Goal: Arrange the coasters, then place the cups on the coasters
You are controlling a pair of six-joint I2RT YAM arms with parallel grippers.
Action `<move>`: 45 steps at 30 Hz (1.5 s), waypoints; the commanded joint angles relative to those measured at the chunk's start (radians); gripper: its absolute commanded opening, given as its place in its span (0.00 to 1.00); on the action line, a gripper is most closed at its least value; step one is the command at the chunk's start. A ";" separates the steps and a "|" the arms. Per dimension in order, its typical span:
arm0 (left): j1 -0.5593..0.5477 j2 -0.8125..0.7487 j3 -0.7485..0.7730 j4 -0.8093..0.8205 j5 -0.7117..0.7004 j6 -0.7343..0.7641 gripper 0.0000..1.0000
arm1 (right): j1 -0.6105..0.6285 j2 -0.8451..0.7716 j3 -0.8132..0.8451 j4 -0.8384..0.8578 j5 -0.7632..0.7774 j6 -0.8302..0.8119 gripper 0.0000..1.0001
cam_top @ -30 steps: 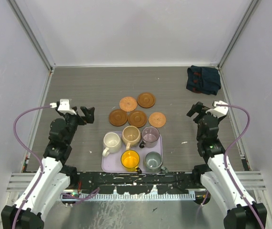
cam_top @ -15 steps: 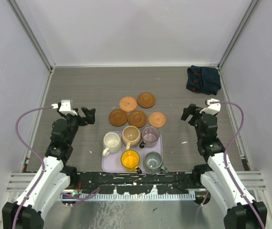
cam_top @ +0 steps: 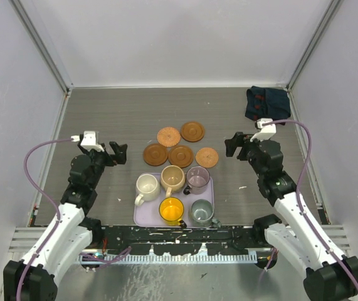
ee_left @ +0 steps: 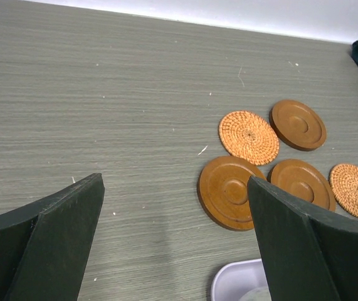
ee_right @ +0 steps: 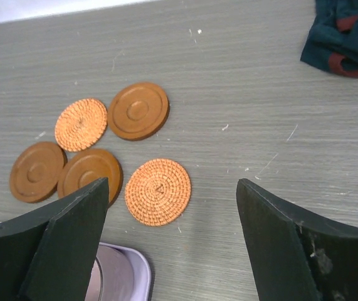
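5 cups (cam_top: 172,180) sit in the lavender tray (cam_top: 143,217), nearest the arm bases. Just beyond the tray, 5 coasters (cam_top: 180,155) lie clustered on the table (cam_top: 122,119). L gripper (cam_top: 117,152) hangs off the tray's far-left corner, R gripper (cam_top: 234,144) off its far-right. Both have jaws spread wide and hold nothing, w/ the coasters between them, untouched.

Five flat round coasters (cam_top: 180,156), three smooth brown and two woven orange, are laid close together, and five small cups (cam_top: 172,179), yellow, cream, tan, grey-green and purple, are stood upright on a tray (cam_top: 146,214) just beside them.
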 commanded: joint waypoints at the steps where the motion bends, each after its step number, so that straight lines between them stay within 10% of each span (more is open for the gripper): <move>1: -0.001 0.029 0.011 0.075 0.023 0.014 0.98 | 0.023 0.073 0.037 0.014 0.024 -0.021 0.86; 9: 0.000 0.133 0.020 0.118 0.033 0.008 0.90 | 0.051 0.224 0.020 0.094 0.056 -0.031 0.84; 17: -0.001 0.276 0.074 0.156 0.067 -0.019 0.26 | 0.053 0.384 0.089 0.119 0.082 -0.036 0.69; 23: -0.001 0.419 0.167 0.124 0.111 -0.049 0.00 | 0.053 0.489 0.160 0.115 0.038 -0.039 0.60; 27: -0.001 0.512 0.215 0.122 0.195 -0.073 0.00 | 0.053 0.551 0.222 0.091 0.019 -0.053 0.52; 31: -0.003 0.571 0.242 0.129 0.246 -0.079 0.00 | 0.053 0.598 0.254 0.087 -0.027 -0.057 0.07; 45: -0.069 0.796 0.403 0.059 0.286 -0.025 0.00 | 0.077 0.803 0.308 0.117 -0.141 -0.053 0.03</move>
